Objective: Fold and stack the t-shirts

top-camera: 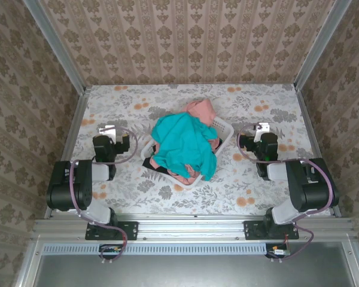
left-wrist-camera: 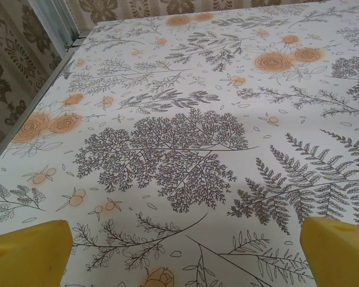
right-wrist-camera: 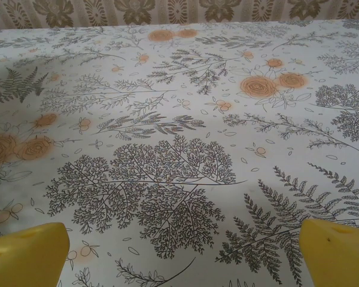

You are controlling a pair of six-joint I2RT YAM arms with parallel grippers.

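A teal-green t-shirt (top-camera: 182,145) lies crumpled on top of a heap in the white slotted basket (top-camera: 225,129) at the middle of the table. A salmon-pink t-shirt (top-camera: 201,110) sticks out at the heap's far side, and more pink cloth (top-camera: 185,177) shows at the near rim. My left gripper (top-camera: 109,129) rests left of the basket and my right gripper (top-camera: 261,127) right of it, both apart from it. In the left wrist view the yellow fingertips (left-wrist-camera: 30,251) stand wide apart over bare tablecloth. The right wrist view has yellow fingertips (right-wrist-camera: 338,251) spread the same way, with nothing between them.
The floral tablecloth (top-camera: 251,101) covers the table around the basket. Wallpapered walls with metal corner posts (top-camera: 54,45) close in the left, far and right sides. The arms' bases sit on a rail (top-camera: 191,228) at the near edge.
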